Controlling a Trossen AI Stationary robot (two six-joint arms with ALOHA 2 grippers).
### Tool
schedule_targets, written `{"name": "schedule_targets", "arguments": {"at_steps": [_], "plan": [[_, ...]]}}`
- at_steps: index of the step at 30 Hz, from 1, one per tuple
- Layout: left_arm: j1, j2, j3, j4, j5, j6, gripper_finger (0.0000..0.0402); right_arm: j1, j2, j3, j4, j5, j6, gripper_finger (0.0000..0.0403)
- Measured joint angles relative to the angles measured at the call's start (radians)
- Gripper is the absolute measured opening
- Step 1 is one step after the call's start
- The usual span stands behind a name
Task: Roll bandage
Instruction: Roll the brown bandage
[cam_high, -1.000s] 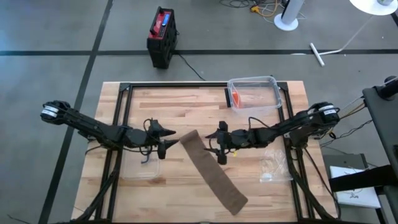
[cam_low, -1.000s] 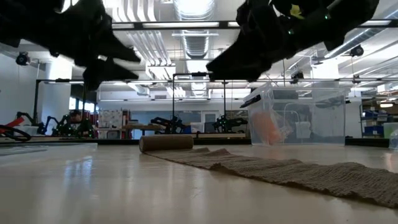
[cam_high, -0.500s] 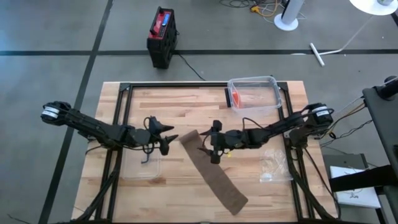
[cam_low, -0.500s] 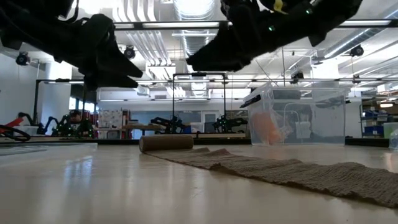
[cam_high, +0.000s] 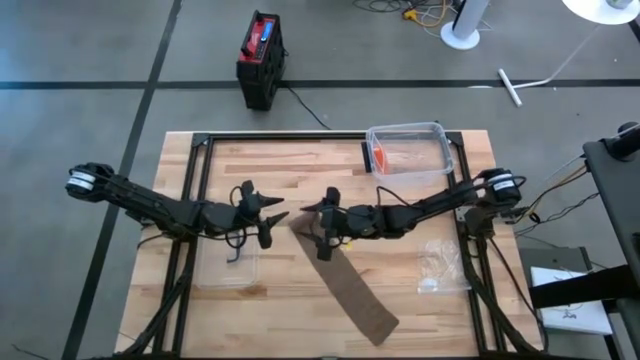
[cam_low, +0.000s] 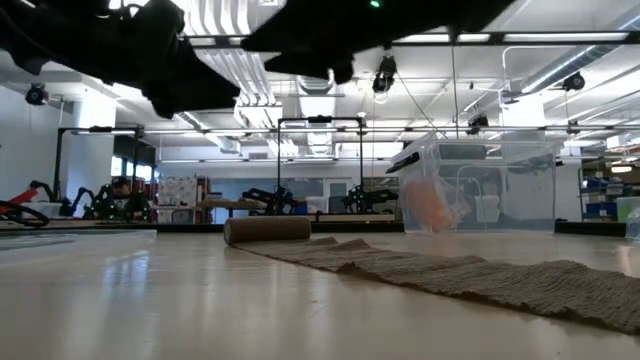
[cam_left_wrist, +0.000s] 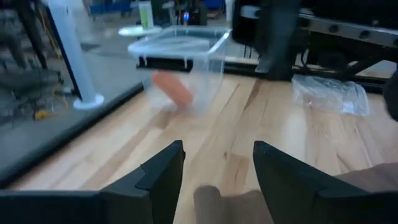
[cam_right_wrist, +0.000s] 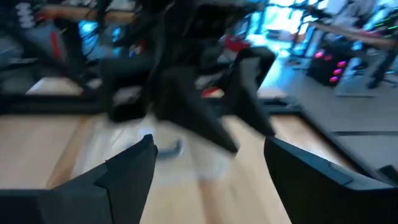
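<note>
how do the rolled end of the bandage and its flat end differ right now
The rolled end is a small tight cylinder near the table's middle, between the two grippers; the flat end lies spread as a single layer near the front edge. In the high view the right gripper hangs over the rolled end, while nothing is near the flat end. Both are the same brown fabric strip.

Wood, woven cloth and clear plastic

The table (cam_high: 250, 165) was pale planked wood with a smooth, slightly shiny top, framed by a black metal frame (cam_high: 200, 180). Across the centre, the brown bandage (cam_high: 350, 295) looked like matt, coarse woven cloth, its rolled end (cam_low: 266, 229) smoother. The box (cam_high: 408, 148) at upper right was clear glossy plastic, and the bag (cam_high: 440, 265) at lower right was crinkled see-through film. The arms (cam_high: 160, 208) were matt black.
</note>
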Motion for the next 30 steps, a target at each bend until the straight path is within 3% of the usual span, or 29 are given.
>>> {"name": "schedule_targets", "arguments": {"at_steps": [5, 15, 23, 30], "plan": [[0.0, -0.004, 0.0, 0.11, 0.056, 0.158, 0.0178, -0.004, 0.078, 0.151, 0.002, 0.019, -0.038, 0.0282], [0.0, -0.013, 0.0, 0.17, 0.116, 0.25, 0.0183, -0.013, 0.181, 0.364, -0.001, 0.016, -0.382, 0.027], [0.0, -0.004, 0.0, 0.178, 0.167, 0.245, 0.0171, -0.026, 0.18, 0.399, -0.018, -0.067, -0.646, 0.0283], [0.0, -0.002, 0.0, 0.18, 0.167, 0.245, 0.0155, -0.026, 0.173, 0.402, -0.031, -0.069, -0.699, 0.0295]]}}
